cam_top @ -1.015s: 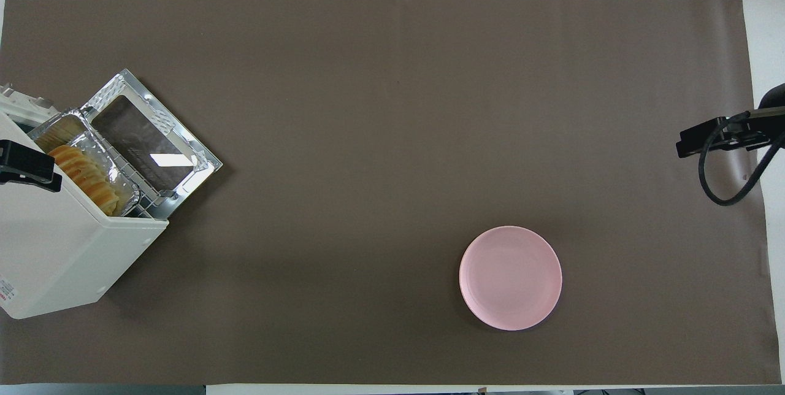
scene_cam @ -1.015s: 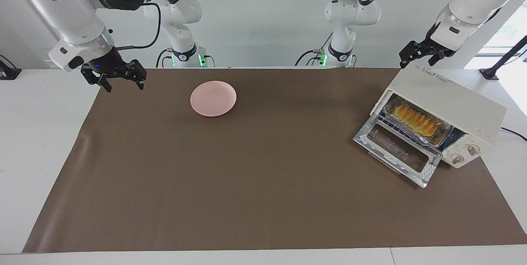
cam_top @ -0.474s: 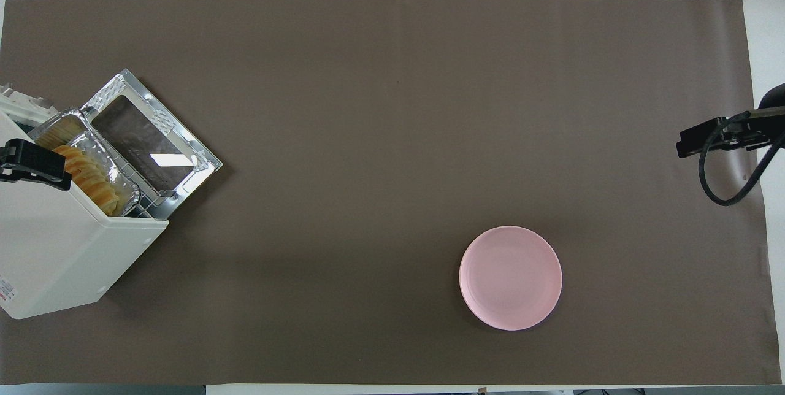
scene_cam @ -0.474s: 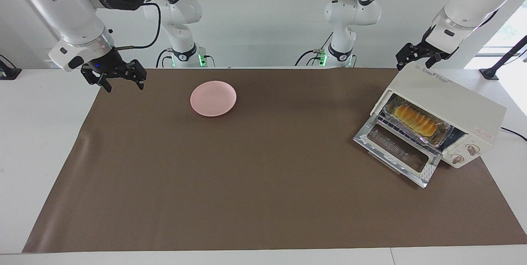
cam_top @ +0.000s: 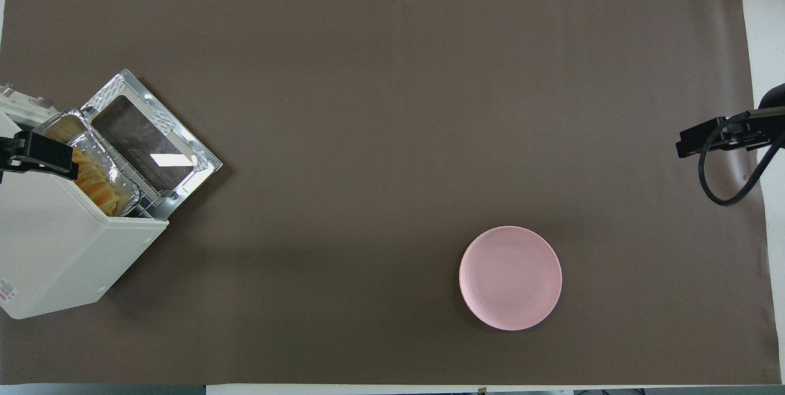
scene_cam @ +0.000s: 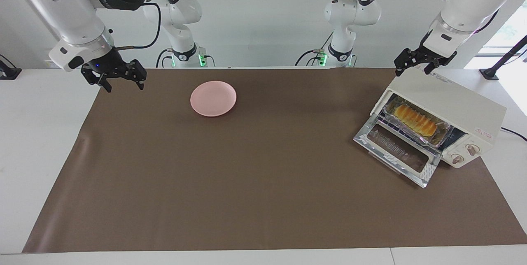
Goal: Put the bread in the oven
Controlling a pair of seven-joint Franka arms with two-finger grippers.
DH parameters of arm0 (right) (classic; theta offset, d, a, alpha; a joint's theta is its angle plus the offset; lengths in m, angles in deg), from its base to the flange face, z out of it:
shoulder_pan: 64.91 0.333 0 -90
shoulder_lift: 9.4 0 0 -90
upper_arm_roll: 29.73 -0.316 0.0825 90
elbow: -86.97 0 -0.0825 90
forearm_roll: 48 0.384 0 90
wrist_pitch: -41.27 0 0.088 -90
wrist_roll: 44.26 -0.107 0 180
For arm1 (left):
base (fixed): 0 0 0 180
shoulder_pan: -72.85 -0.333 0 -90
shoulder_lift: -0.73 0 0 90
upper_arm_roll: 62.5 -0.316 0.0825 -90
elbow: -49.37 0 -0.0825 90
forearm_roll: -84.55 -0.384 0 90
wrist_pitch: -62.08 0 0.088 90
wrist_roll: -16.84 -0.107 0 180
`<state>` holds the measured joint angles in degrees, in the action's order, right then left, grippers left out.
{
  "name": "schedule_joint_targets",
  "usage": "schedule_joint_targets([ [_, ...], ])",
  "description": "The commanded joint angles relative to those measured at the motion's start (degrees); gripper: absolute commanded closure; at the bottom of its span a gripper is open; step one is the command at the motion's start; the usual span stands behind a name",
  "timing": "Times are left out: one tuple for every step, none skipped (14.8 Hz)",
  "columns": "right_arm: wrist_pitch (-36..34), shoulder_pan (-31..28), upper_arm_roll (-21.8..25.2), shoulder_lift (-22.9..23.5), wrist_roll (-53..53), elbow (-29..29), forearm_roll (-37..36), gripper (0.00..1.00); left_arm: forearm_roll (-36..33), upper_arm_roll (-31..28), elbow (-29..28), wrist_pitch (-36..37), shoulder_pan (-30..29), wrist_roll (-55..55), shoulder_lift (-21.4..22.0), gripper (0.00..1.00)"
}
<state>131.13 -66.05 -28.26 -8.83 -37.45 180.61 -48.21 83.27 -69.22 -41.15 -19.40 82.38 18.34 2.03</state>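
Observation:
The cream-white oven (scene_cam: 453, 104) (cam_top: 55, 248) stands at the left arm's end of the table, its glass door (scene_cam: 397, 154) (cam_top: 144, 149) dropped open. Inside, on the wire rack, sits the golden ridged bread (scene_cam: 414, 120) (cam_top: 92, 183) in a crinkled foil tray (scene_cam: 442, 131). My left gripper (scene_cam: 413, 69) (cam_top: 37, 157) hangs open and holds nothing, well above the oven, near the middle of its open front edge. My right gripper (scene_cam: 122, 82) (cam_top: 705, 140) waits open, holding nothing, over the mat's edge at the right arm's end.
A round pink plate (scene_cam: 213, 98) (cam_top: 510, 277) lies on the brown mat (scene_cam: 247, 174), nearer the robots and toward the right arm's end. A cable runs from the oven off the table's edge.
The left gripper has drifted across the oven's top toward its open front, now partly covering the tray in the overhead view. The right arm, bread, oven and plate have not moved.

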Motion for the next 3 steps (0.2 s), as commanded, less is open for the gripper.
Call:
schedule_joint_targets([
  [-0.21,-0.35,-0.15,-0.66,0.84,0.75,-0.84,0.0,0.49,-0.13,-1.77,-1.31,0.39,-0.27,1.42,0.0],
  [-0.21,-0.35,-0.06,-0.66,0.84,0.75,-0.84,0.0,0.49,-0.13,-1.77,-1.4,0.39,-0.27,1.42,0.0],
  [-0.21,-0.35,-0.15,-0.66,0.84,0.75,-0.84,0.0,0.49,-0.13,-1.68,-1.4,0.39,-0.27,1.42,0.0],
])
